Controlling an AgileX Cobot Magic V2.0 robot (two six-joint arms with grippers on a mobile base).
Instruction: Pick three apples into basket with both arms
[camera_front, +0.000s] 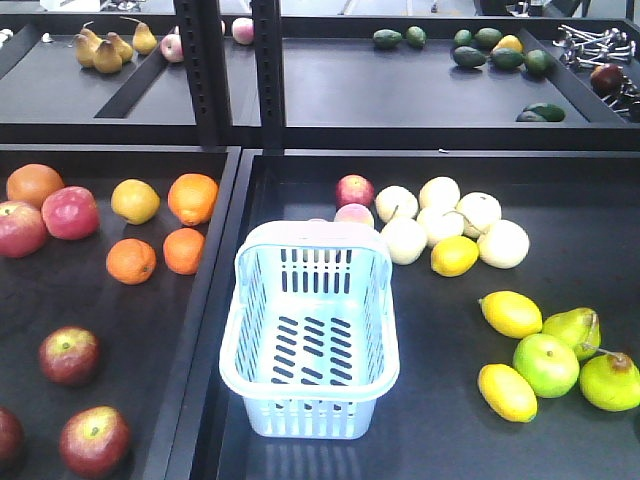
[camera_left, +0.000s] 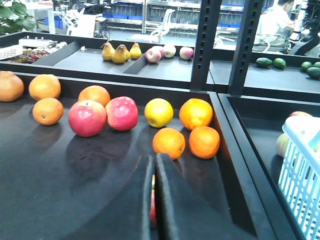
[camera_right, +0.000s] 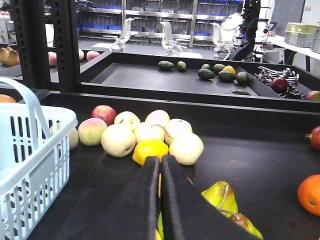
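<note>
Past my left claw (camera_left: 154, 160), black perforated steel uprights (camera_left: 207, 45) rise. Farther back I see grey metal shelving with blue bins (camera_left: 125, 10), white swivel chairs (camera_left: 167, 25) and a leafy green plant (camera_left: 15, 17) far left.

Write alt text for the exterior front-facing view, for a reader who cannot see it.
An empty pale blue basket sits at the centre, in the right-hand black tray. Dark red apples lie in the left tray at lower left, with oranges and pinker apples behind them; pale round fruit, lemons and green pears lie to the basket's right.
</note>
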